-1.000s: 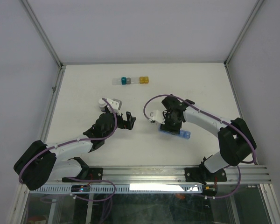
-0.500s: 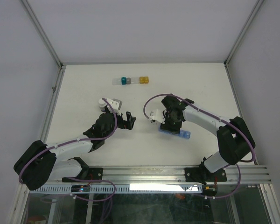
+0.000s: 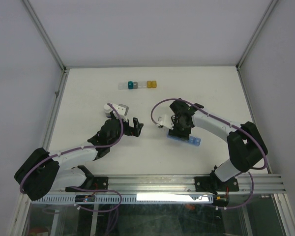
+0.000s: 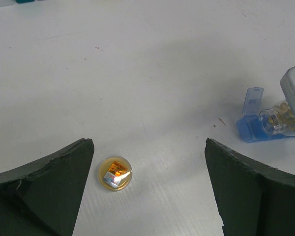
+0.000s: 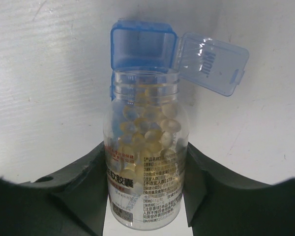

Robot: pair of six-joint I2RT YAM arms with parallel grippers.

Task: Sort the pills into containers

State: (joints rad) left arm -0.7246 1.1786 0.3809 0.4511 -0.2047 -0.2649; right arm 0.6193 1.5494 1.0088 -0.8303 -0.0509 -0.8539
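My right gripper (image 5: 145, 189) is shut on a small clear bottle (image 5: 145, 172) with no cap, full of pale orange-tan pills (image 5: 147, 123). The bottle's open mouth is tipped over an open compartment (image 5: 143, 46) of the blue container strip (image 3: 188, 139), whose lid (image 5: 211, 64) stands flipped up. In the top view the right gripper (image 3: 179, 128) is over the strip's left end. My left gripper (image 3: 136, 126) is open and empty, low over the table. A small round yellowish disc (image 4: 115, 173) lies below it, near the left finger (image 4: 44, 191). The strip (image 4: 250, 129) and bottle (image 4: 280, 120) also show in the left wrist view.
A row of teal, grey, white and yellow cubes (image 3: 137, 84) lies at the back of the white table. Metal frame posts (image 3: 59, 88) edge the table on both sides. The arms' bases sit on a rail (image 3: 157, 184) at the near edge.
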